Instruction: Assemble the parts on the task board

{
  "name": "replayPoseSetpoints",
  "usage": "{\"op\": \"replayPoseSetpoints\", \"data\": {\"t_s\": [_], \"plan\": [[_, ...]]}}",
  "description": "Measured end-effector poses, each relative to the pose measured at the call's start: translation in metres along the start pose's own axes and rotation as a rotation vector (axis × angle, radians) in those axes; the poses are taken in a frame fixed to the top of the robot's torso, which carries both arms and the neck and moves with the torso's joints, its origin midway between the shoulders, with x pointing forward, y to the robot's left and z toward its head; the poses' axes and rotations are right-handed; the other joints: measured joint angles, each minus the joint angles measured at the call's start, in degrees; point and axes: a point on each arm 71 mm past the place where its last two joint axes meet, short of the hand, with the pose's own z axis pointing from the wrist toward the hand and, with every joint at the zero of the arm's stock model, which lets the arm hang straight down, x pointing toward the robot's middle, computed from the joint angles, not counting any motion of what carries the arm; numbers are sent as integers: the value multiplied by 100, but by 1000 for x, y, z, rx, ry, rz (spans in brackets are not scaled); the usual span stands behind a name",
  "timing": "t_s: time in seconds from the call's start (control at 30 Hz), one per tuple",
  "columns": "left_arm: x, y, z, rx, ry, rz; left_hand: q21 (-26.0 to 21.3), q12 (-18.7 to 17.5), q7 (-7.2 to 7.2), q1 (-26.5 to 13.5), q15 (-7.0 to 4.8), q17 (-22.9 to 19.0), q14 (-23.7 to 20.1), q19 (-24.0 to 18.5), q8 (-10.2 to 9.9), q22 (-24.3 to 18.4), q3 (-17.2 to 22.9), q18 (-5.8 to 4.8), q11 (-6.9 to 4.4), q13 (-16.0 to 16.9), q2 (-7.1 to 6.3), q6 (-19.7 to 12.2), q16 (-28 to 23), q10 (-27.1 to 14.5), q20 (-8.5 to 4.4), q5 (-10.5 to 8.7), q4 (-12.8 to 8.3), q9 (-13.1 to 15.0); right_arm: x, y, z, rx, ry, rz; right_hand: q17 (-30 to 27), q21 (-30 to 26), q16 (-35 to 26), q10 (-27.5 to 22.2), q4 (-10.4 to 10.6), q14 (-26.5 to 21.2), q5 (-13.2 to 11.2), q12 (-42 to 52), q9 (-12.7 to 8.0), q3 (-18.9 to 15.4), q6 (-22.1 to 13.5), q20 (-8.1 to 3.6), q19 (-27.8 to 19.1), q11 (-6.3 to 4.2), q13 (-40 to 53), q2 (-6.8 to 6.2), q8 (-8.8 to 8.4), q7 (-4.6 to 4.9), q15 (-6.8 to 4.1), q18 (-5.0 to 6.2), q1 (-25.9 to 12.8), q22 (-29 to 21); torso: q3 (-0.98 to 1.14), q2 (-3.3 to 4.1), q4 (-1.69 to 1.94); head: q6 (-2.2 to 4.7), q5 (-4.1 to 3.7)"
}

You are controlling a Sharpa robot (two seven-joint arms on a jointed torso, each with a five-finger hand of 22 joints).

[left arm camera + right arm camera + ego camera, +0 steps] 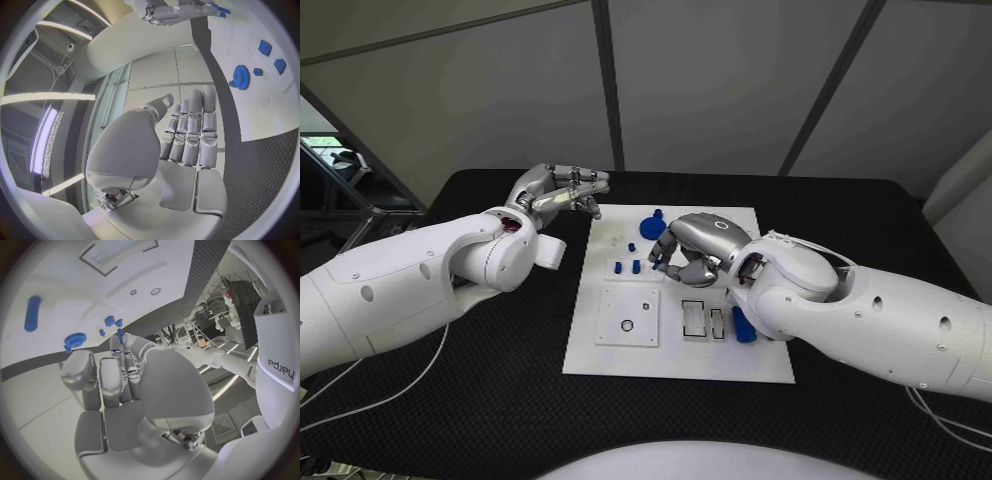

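A robotics lab or test cell. A black table [473,400] stands inside an enclosure of plain grey panels [718,80] joined by dark struts [606,80], which rise behind the table from about ten to two o'clock in the head view. The white task board [678,355] sits mid-table like a fixture for bench trials. At nine o'clock, past the panels, metal framing and equipment [336,165] stand on a hard floor (details too small to tell). The left wrist view catches long strip lights [44,97] overhead.
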Motion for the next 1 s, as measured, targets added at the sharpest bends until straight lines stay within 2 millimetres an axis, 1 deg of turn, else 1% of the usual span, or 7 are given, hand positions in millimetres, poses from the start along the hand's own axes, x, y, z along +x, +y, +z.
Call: {"op": "replayPoseSetpoints", "data": {"t_s": [0.17,0.47,0.7,0.87,1.0], "plan": [[1,0,0,0,2,-1,0,0,0,0,0,-12,0,0,0,-8,0,0,0,0,0,0,0,0,0,0,0,0,15,5,3,-11,41,12,-5,0,0,0,0,0,0,0,-3,0,-1,0,0,0,0,0,-6,-1,0,0,0,13,2,4,-8,-45,59],[2,0,1,1,4,-2,0,0,0,0,0,-12,0,0,0,-7,0,-1,0,0,0,0,0,0,0,0,0,0,27,8,6,-16,88,9,-10,0,0,0,0,0,0,0,0,0,-4,0,0,0,0,0,-10,-3,0,0,0,13,7,4,-12,-120,140],[3,0,2,1,6,-3,0,0,0,0,0,-11,0,0,0,-7,0,0,0,0,0,0,0,0,0,0,0,0,36,10,6,-23,126,3,-10,0,0,0,0,0,0,0,1,0,-8,0,0,0,0,0,-11,-7,0,0,0,12,7,4,-13,-169,177],[3,0,2,1,6,-4,0,0,0,0,0,-11,0,0,0,-7,0,-1,0,0,0,0,0,0,0,0,0,0,39,10,6,-24,144,-1,-11,0,0,0,0,0,0,0,-2,0,8,0,0,0,-1,0,4,9,0,0,0,12,8,4,-13,-199,187],[3,0,2,1,5,-3,0,0,0,0,0,-11,0,0,0,-7,0,0,0,0,0,0,0,1,0,0,0,0,41,10,5,-24,157,-3,-17,0,0,0,0,0,0,0,-3,0,8,0,0,0,-1,0,4,10,0,0,0,12,7,4,-13,-234,214]]}}
